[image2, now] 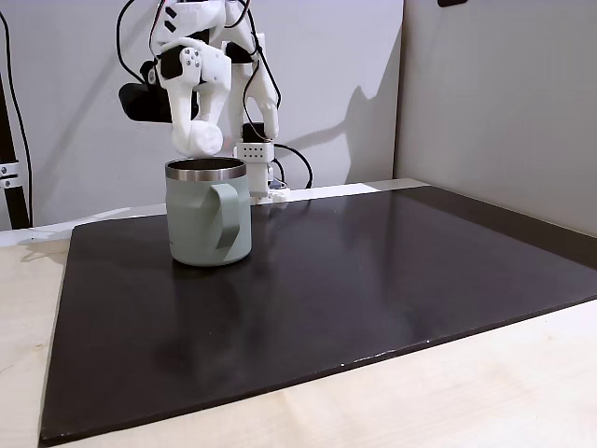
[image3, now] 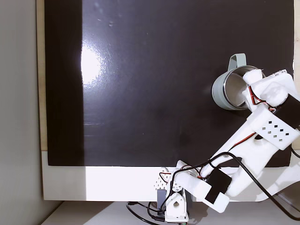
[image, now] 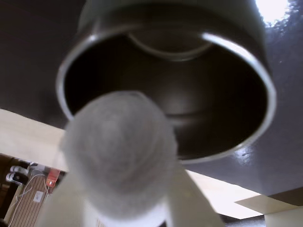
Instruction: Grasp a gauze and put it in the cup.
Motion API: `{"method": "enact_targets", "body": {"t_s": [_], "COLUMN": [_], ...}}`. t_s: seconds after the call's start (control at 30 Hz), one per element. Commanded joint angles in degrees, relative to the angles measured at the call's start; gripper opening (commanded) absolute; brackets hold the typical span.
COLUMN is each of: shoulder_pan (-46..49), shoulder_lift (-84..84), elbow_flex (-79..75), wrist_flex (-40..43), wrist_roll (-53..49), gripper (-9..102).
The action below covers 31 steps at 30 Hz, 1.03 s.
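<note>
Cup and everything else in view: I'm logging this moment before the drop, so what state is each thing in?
cup: upright on the dark mat, open, nothing visible inside in the wrist view.
gauze: held in the air just above the cup's rim, not yet inside.
end effector: shut on the gauze, poised over the cup's opening.
dark mat: flat on the table.

A large black mat (image2: 373,280) lies under the pincer (image2: 199,138) and spreads far to its right in a fixed view. A pale wooden table (image2: 485,392) carries the mat. Behind the pincer stands a grey wall (image2: 345,56). Black cables (image2: 280,103) hang behind it.
</note>
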Motion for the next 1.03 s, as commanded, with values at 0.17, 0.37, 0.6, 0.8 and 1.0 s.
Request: {"method": "enact_targets", "body": {"t_s": [0.17,0.37,0.6,0.8,1.0], "shoulder_pan": [-1.23,-1.93,-2.29,-2.29,-2.37], "shoulder_lift": [4.39,4.66,4.66,4.75,4.75], "elbow_flex": [0.35,0.79,1.05,1.05,1.05], "wrist_flex": [0.0,0.44,0.79,0.88,0.88], "wrist_roll": [-0.7,-0.35,-0.18,-0.18,0.0], "gripper": [1,22,27,27,27]}}
